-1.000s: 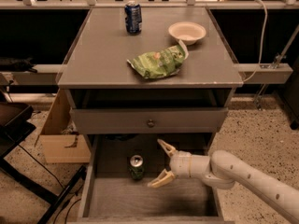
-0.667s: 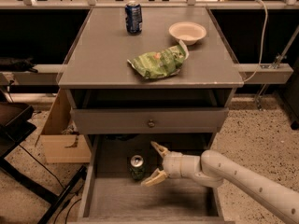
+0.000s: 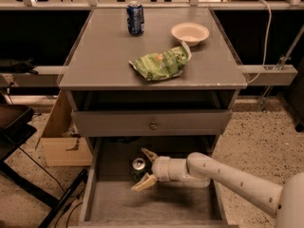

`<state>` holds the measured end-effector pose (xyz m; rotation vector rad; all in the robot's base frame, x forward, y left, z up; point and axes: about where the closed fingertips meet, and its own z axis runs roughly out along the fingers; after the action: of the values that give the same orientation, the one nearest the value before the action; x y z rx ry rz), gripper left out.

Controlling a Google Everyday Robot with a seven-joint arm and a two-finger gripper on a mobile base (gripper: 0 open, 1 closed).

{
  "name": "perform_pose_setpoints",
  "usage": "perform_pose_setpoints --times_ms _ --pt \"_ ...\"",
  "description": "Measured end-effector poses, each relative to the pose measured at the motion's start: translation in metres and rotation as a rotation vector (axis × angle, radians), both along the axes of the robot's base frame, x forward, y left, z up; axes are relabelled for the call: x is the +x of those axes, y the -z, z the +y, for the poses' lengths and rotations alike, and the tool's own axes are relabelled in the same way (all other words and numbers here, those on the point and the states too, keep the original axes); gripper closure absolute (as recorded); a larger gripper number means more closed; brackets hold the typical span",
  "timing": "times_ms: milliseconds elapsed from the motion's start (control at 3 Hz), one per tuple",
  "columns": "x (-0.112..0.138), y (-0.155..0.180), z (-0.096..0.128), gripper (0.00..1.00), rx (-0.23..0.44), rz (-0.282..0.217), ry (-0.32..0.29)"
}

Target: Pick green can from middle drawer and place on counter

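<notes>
The green can [image 3: 138, 166] stands upright in the open middle drawer [image 3: 118, 205], near its back left, with its silver top showing. My gripper [image 3: 146, 168] reaches in from the right, its two cream fingers spread open on either side of the can. One fingertip [image 3: 147, 153] is behind the can and the other [image 3: 140, 185] is in front. The counter [image 3: 104, 56] is the flat grey top of the cabinet above.
On the counter are a blue can [image 3: 135, 18] at the back, a white bowl [image 3: 190, 33] and a light green chip bag [image 3: 159, 64]. A shut drawer front with a round knob [image 3: 153, 126] sits above the open drawer. A cardboard box [image 3: 59, 137] stands at the left.
My gripper has moved left across the drawer towards the green can, so that its open fingers now straddle it. The can has not moved.
</notes>
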<state>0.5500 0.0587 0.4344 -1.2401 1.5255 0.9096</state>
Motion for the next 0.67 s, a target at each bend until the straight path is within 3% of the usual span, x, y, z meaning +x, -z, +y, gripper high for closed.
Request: perform_pose_setpoints --times_ms 333,667 --pt "-0.0030 0.0136 0.0178 0.25 -0.002 0.020 -0.026" --pt "-0.0032 0.0136 0.0185 0.49 -0.001 0.020 -0.028"
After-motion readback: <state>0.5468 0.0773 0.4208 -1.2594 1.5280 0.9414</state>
